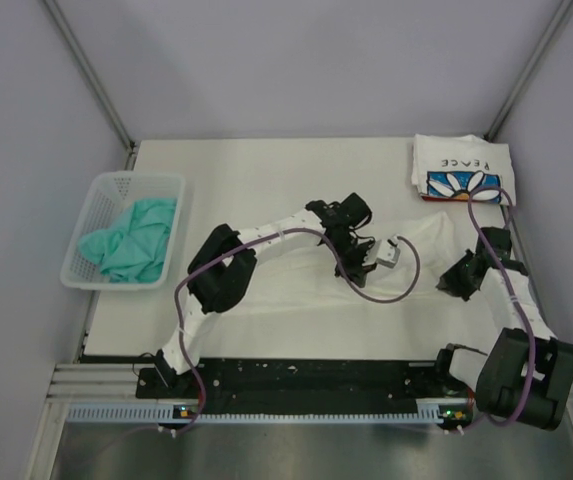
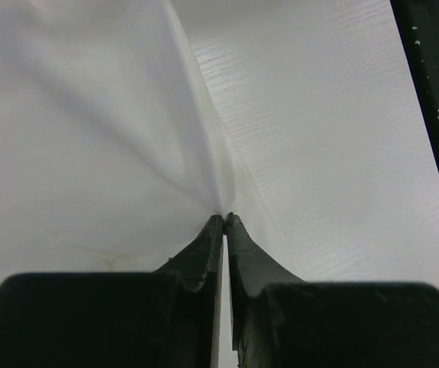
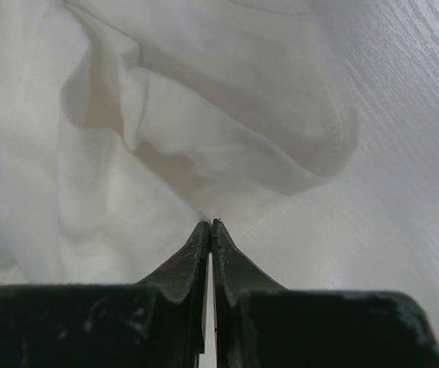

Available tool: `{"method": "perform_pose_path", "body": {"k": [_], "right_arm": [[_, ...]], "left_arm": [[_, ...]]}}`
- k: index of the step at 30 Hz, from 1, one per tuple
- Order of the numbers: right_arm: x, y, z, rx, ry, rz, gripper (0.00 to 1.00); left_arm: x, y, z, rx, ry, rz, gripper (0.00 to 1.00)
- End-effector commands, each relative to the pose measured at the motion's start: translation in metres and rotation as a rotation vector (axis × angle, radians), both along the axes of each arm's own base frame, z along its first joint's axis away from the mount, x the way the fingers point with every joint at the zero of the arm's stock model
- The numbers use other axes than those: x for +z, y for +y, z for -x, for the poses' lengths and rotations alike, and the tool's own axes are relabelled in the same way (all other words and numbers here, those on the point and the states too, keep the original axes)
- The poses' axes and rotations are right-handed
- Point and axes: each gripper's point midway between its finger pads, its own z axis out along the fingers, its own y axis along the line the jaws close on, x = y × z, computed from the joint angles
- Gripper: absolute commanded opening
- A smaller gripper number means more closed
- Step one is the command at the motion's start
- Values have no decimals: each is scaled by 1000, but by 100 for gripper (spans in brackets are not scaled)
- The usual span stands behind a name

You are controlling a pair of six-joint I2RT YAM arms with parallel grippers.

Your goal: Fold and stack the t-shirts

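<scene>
Left gripper [image 1: 371, 262]: jaws pressed together, a ridge of white cloth caught between the tips. In the left wrist view the fabric rises in a taut crease straight to where the fingers [image 2: 204, 253] meet.
Right gripper [image 1: 461, 283]: jaws together too, nipping the cloth right at the tips. In the right wrist view a rolled hem and loose folds bunch just beyond the fingers [image 3: 188, 261].
Large white t-shirt [image 1: 306, 285]: spread across the middle of the table [image 1: 266, 170], between the two arms. The left gripper holds it near the centre, the right gripper near its right edge. No print shows on it from here.
PEACE t-shirt [image 1: 463, 170]: folded and lying flat at the far right corner, daisy print facing up, well apart from both grippers.
Teal t-shirt [image 1: 131, 238]: crumpled inside the basket.
Basket [image 1: 96, 200]: white mesh, at the left edge of the table, away from both arms.
Table surface: pale wood grain shows beside the cloth in both wrist views.
</scene>
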Motion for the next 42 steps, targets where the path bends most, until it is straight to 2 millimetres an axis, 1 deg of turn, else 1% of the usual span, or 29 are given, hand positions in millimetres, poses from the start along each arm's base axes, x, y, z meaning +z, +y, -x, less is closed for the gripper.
{"method": "perform_pose_path", "body": {"k": [1, 2, 3, 4, 5, 8, 9, 11, 13, 14, 16, 17, 19, 22, 23, 24, 27, 29, 30, 32, 35, 36, 37, 39, 42], "right_arm": [[6, -11, -2, -47, -7, 34, 9], [13, -11, -7, -37, -26, 37, 24], [22, -13, -13, -24, -53, 48, 37], [36, -17, -23, -11, -98, 71, 43], [52, -21, -32, -5, -146, 96, 45], [99, -32, -70, 50, -309, 166, 47], [109, -33, -83, 81, -346, 179, 45], [115, -43, -108, 119, -362, 215, 43], [105, -50, -129, 161, -319, 217, 40], [99, -51, -142, 187, -301, 209, 39], [88, -49, -162, 236, -288, 180, 36], [79, -48, -172, 265, -278, 170, 36], [74, -44, -188, 316, -284, 183, 36], [62, -38, -204, 364, -276, 191, 36], [54, -39, -206, 366, -258, 189, 36], [48, -40, -207, 364, -239, 192, 36], [28, -41, -206, 355, -192, 180, 36], [19, -39, -207, 361, -182, 161, 37], [16, -37, -209, 366, -181, 155, 36], [13, -35, -213, 372, -187, 138, 31], [9, -33, -220, 378, -187, 120, 12], [11, -33, -223, 381, -195, 120, 4], [12, -33, -226, 386, -201, 119, 0], [22, -36, -233, 384, -224, 135, 0], [43, -45, -241, 362, -259, 191, 0]], "left_arm": [[-11, -4, 1, -27, 5, -31, 25], [-10, -4, 3, -35, 8, -36, 37], [-5, -4, 5, -44, 8, -33, 43], [0, -3, 8, -57, 14, -29, 48], [7, -2, 9, -69, 13, -20, 53], [36, 1, 10, -73, 1, 7, 54], [45, 4, 9, -66, -4, 11, 54], [63, 12, 3, -30, -11, 17, 53], [73, 25, -13, 51, -31, -3, 51], [74, 35, -22, 94, -34, -18, 50], [67, 57, -42, 202, -40, -68, 47], [63, 69, -50, 256, -45, -94, 46], [48, 98, -65, 358, -38, -153, 45], [28, 143, -84, 503, -9, -231, 44], [18, 158, -84, 536, 12, -262, 43], [13, 171, -88, 572, 18, -278, 43], [-9, 210, -88, 651, 32, -352, 42], [-18, 228, -89, 692, 30, -377, 42], [-23, 236, -88, 709, 30, -389, 42], [-33, 250, -89, 741, 18, -412, 42], [-49, 266, -87, 770, 19, -454, 42], [-54, 269, -86, 776, 23, -465, 41], [-58, 272, -85, 786, 30, -475, 41], [-64, 274, -83, 790, 46, -484, 41], [-64, 275, -85, 802, 49, -476, 41]]}}
